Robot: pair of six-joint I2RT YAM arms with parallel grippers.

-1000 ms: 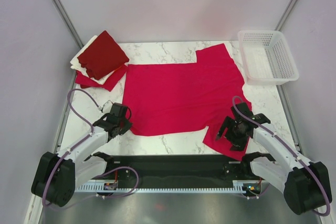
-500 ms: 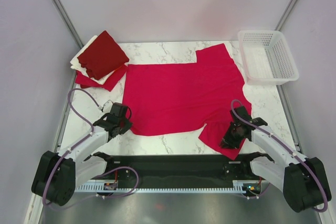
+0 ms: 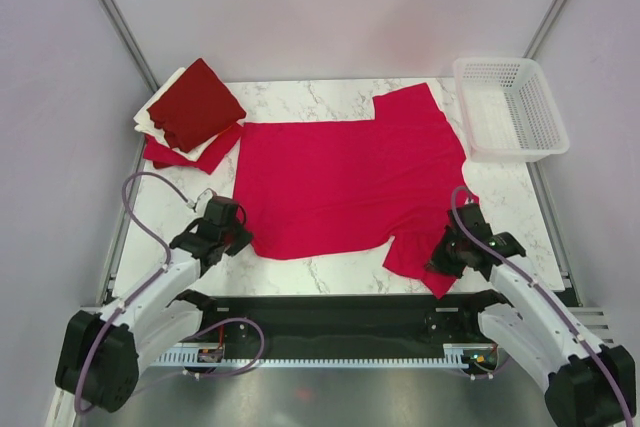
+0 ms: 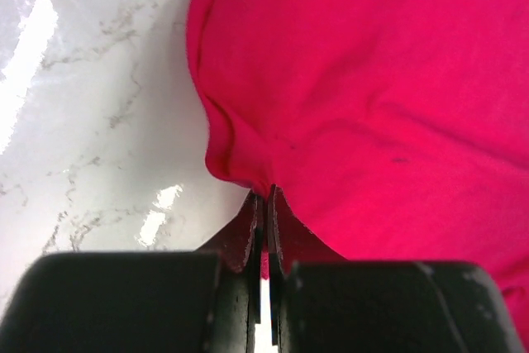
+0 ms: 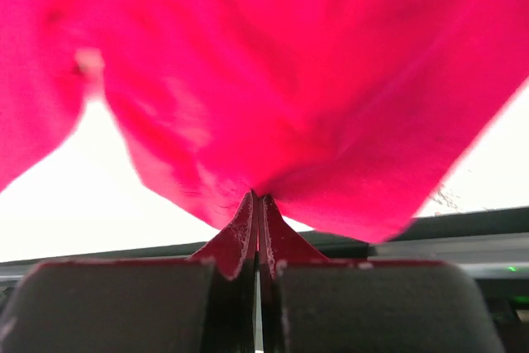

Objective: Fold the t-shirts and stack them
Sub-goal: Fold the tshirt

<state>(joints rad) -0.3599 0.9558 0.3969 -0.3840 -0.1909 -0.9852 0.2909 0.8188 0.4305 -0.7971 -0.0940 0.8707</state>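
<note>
A bright crimson t-shirt (image 3: pixel 345 179) lies spread across the marble table (image 3: pixel 330 267). My left gripper (image 3: pixel 237 237) is shut on its near left hem corner, where the cloth (image 4: pixel 372 105) bunches at the fingertips. My right gripper (image 3: pixel 440 259) is shut on the near right sleeve, and the crimson fabric (image 5: pixel 273 80) is pinched at its closed fingertips. At the back left sits a stack of folded t-shirts: a dark red one (image 3: pixel 195 104) on top, cream (image 3: pixel 152 117) and red (image 3: pixel 200 155) ones beneath.
A white plastic lattice basket (image 3: pixel 508 107) stands at the back right corner. A black rail (image 3: pixel 330 312) runs along the near edge between the arm bases. Grey walls close in both sides.
My right gripper has gone from open over the sleeve to shut on it. The left gripper has kept its hold and shifted only a little.
</note>
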